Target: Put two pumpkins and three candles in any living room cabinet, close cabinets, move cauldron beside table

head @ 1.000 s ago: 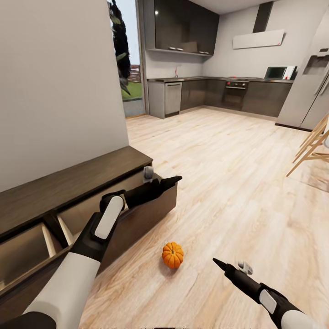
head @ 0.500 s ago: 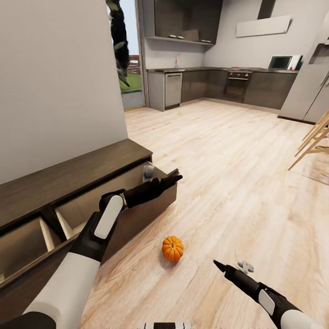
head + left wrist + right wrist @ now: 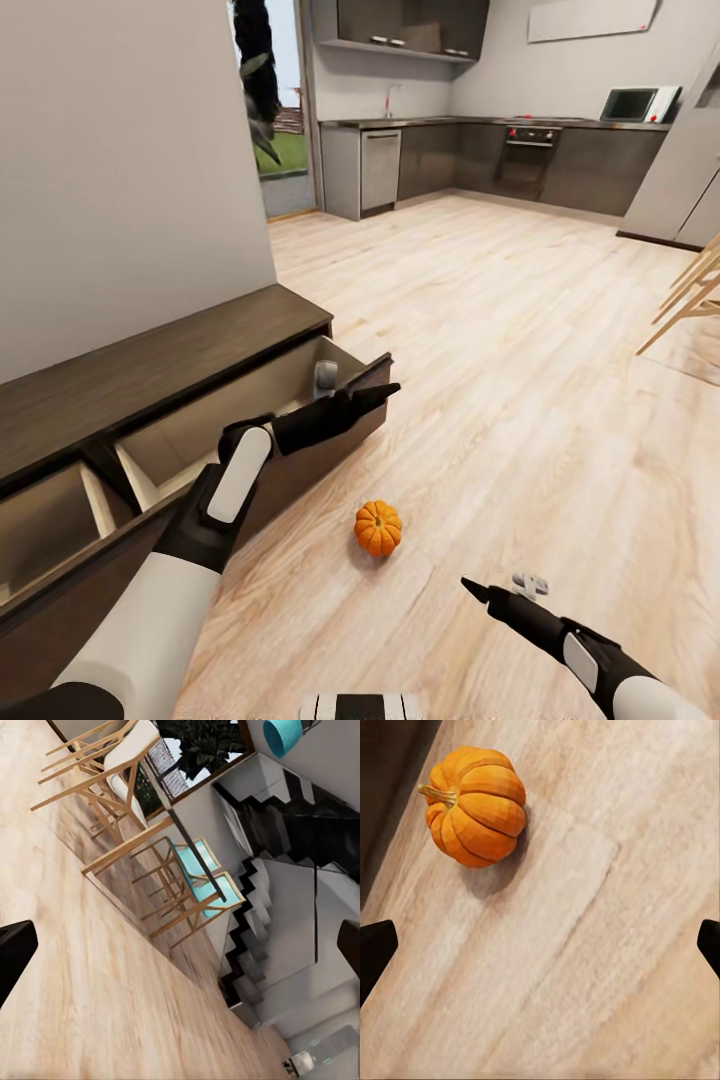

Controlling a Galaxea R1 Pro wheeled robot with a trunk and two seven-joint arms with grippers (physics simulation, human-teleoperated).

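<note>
A: Logging progress. One pumpkin (image 3: 378, 528) sits on the wood floor (image 3: 520, 400), just beside the front of the cabinet (image 3: 150, 370), not inside. So that one is not stowed.

B: Drawers?

A: Two drawers pulled out, pale inside. The far one (image 3: 250, 400) has a small grey thing (image 3: 326, 376) in front of its back corner; part of the left gripper, not something inside. The near drawer (image 3: 50, 520) looks bare in the part that shows.

B: Grippers?

A: Left gripper (image 3: 375, 393) hangs over the far drawer's front edge, holding nothing. In the left wrist view its dark fingertips (image 3: 15, 949) sit at opposite edges of the picture, so spread wide. Right gripper (image 3: 470, 588) is low over the floor, near the pumpkin but apart from it. The right wrist view has the pumpkin (image 3: 474, 805) off to one side of the line between the fingertips (image 3: 373, 945), also spread wide, nothing between them.

B: What's left?

A: My read: early to middle. This pumpkin must go in, the drawers must be shut, and the second pumpkin, candles and cauldron step cannot be judged from here. The right arm looks best placed for the pick.
</note>
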